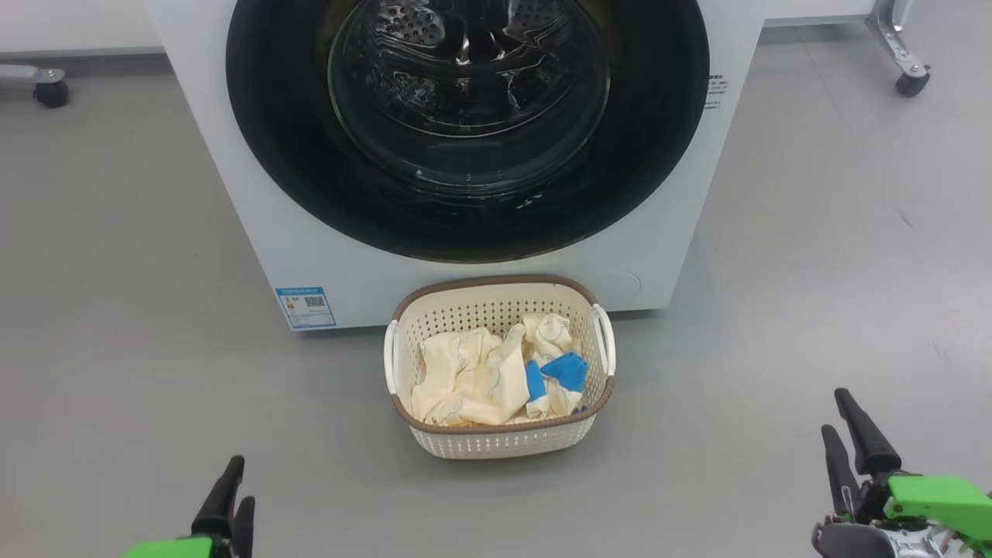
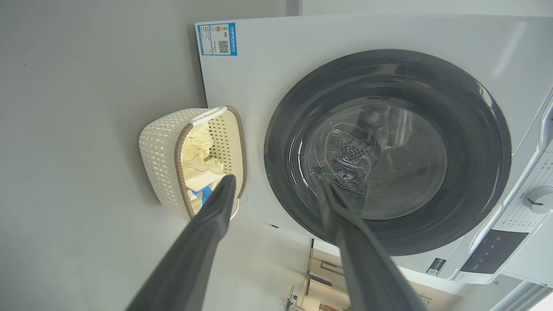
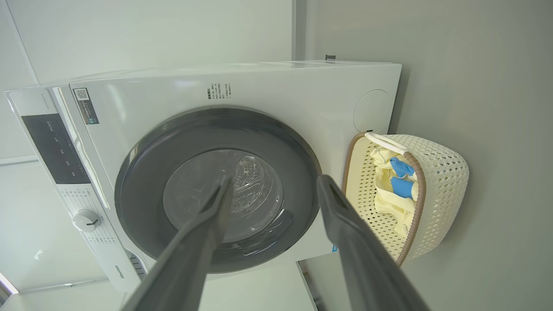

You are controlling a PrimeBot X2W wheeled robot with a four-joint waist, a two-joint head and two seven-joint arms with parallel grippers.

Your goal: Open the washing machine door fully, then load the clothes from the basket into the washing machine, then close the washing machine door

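Grey, smooth floor (image 1: 116, 325) surrounds a big white front-loading washing machine (image 1: 232, 194). Its large round door (image 1: 666, 116), with a glossy black rim and bulging clear glass, lies shut flush against the front, and the perforated steel drum shows through the glass. Just beside the machine's base, centred under the door, stands a small cream perforated plastic basket (image 1: 496, 443) with a brown rim and white side handles. It was likely set there so the load needs only a short lift into the drum. Soft cream-yellow clothes (image 1: 465, 380) with bright blue patches lie heaped inside it. Both arms hang low and well back from the machine, one to each side of the basket, fingers pointing toward the door. This looks like a ready pose, with the opening step not yet begun. The left gripper (image 1: 241, 482) has its two dark fingers parted and holds nothing. The right gripper (image 1: 835, 412) is likewise spread and empty, and sits somewhat nearer the machine.
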